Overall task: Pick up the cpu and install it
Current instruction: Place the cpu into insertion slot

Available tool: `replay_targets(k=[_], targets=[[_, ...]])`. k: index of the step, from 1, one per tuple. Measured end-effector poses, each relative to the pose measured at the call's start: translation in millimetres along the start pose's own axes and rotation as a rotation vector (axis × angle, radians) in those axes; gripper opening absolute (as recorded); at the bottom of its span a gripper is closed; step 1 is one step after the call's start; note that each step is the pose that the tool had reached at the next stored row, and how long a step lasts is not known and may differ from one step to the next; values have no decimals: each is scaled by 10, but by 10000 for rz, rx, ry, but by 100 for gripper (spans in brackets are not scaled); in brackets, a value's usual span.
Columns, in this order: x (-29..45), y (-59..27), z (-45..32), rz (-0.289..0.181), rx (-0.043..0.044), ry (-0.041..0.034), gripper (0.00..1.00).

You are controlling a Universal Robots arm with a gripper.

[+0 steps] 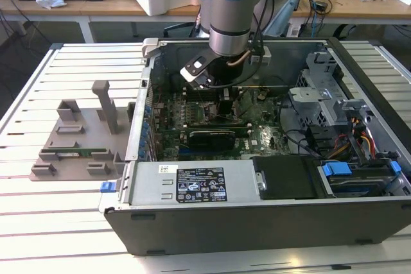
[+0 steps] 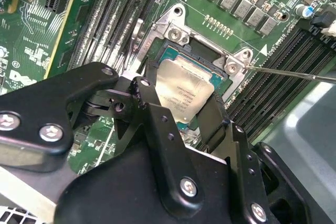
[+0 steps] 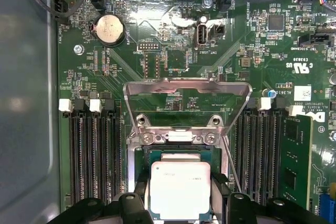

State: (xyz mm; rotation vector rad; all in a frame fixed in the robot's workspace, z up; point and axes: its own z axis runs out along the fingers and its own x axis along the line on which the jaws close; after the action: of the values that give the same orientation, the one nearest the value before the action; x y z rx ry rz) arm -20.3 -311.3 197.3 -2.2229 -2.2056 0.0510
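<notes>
Inside the opened computer case [image 1: 257, 222], which lay on its side on a slatted table [image 1: 58, 229], the arm's gripper [image 1: 225, 97] was lowered to the middle of the motherboard [image 1: 257, 139].

In both wrist views the cpu [image 2: 186, 90] [image 3: 181, 187] was recorded between the two black fingers [image 2: 152, 108], silvery plate upward. The fingers were pressed against two opposite edges of the chip, so the gripper [image 2: 181, 98] was noted as pinching the cpu.

The cpu was positioned squarely over the socket [image 3: 178, 153], with the socket's green rim visible around the far edge. Whether the chip was fully seated or held just above the contacts could not be told.

The socket's metal load frame [image 3: 157, 84] was swung open, away from the chip. A thin metal lever [image 2: 294, 73] was seen standing free beside the socket. Memory slots [image 3: 94, 150] flanked the socket on both sides, and one green memory module [image 3: 296, 156] was fitted. A coin cell [image 3: 109, 27] was noted further along the board.

On the table at the exterior view's left, right beside the case, a grey fixture [image 1: 83, 139] was observed.
</notes>
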Motion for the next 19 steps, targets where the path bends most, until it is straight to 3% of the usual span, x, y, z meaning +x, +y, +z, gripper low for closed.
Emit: replay_targets(k=[2, 3, 6, 9, 11, 15, 16, 19], targets=[[1, 1, 3, 0, -3, 5, 55], [1, 1, 3, 0, -3, 5, 62], [0, 0, -11, -1, 1, -6, 62], [2, -4, -120, 1, 0, -4, 62], [16, -4, -153, -1, -2, 0, 62], [15, -12, -143, -16, -1, 4, 24], [15, -14, -128, -38, 0, 4, 17], [15, -21, -99, -168, -1, 1, 11]])
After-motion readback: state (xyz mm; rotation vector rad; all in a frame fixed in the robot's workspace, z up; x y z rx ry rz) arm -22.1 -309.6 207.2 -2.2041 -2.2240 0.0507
